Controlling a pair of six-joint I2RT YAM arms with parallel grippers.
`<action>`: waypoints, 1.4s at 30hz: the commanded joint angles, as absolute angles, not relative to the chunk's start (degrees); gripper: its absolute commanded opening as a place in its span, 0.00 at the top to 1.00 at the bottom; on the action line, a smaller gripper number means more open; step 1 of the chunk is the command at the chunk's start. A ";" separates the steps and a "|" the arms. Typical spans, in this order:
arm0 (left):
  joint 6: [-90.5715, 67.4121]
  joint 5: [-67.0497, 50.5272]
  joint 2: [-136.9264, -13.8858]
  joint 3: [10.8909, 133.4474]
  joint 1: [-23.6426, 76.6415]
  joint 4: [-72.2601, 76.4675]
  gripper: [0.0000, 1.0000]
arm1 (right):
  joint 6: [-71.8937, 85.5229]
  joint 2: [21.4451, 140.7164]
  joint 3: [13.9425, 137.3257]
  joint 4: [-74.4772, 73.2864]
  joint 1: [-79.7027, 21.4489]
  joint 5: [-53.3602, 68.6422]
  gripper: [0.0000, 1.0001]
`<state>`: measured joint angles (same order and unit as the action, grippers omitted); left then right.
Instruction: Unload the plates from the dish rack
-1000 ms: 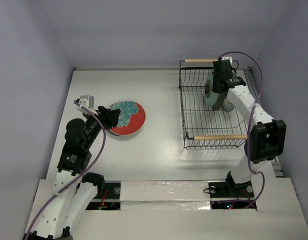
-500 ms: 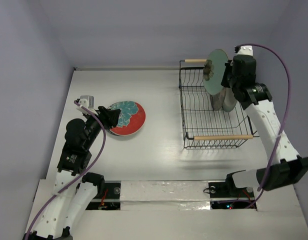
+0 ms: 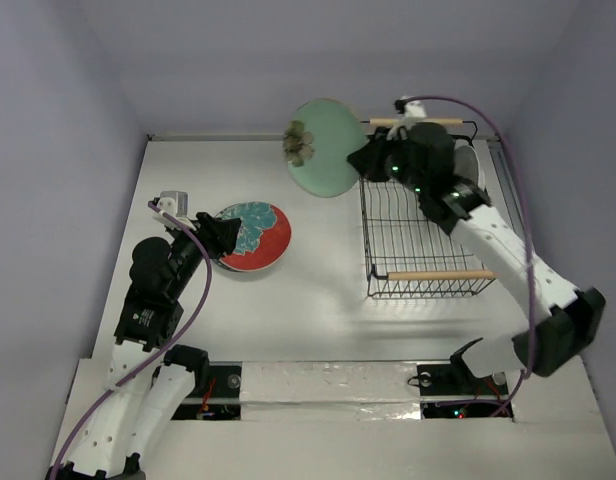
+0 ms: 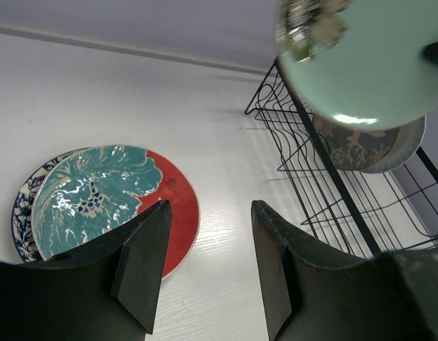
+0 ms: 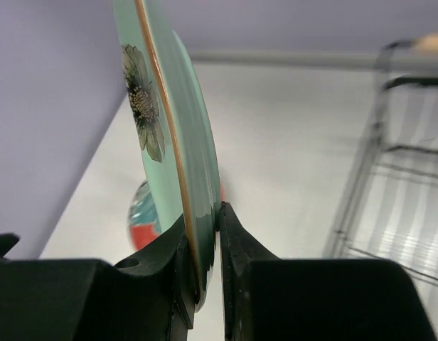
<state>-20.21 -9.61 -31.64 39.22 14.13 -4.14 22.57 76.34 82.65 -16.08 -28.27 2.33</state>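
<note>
Our right claw (image 5: 208, 231) pinches the green plate (image 3: 323, 148) by its rim, up at twelve o'clock, likely to clear the rack (image 3: 440, 274) at two; left claw (image 4: 210, 213) gapes beside the red plate (image 4: 112, 195) at nine.

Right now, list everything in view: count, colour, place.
pale green plate: 1, pale green with flower print, in the air left of the rack
red plate: 1, red with teal design, table's left, on the blue-white plate
blue-white plate: 1, blue-white patterned, under the red plate
grey-brown plate: 1, grey-brown, on edge in the rack
white plate: 1, white, behind the grey-brown one
dish rack: 1, black wire, wooden handles, table's right
table: 1, white
left fingers: black, open, empty
right fingers: black, shut on the pale green plate's rim
</note>
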 commanded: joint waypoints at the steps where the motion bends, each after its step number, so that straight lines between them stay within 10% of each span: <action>1: -20.13 -9.58 -30.94 40.34 13.89 -1.58 0.55 | 30.57 82.16 81.65 1.55 -32.86 10.19 1.00; 33: -20.13 -10.28 -30.50 40.25 13.89 -1.67 0.54 | 51.32 113.29 78.49 20.21 -42.71 15.38 1.00; 42: -20.13 -10.20 -30.15 40.25 13.89 -1.76 0.54 | 54.40 116.72 78.49 22.50 -43.77 17.93 0.86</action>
<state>-20.21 -9.63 -30.92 39.22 14.13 -4.14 51.92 117.30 76.07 11.79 -42.85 14.24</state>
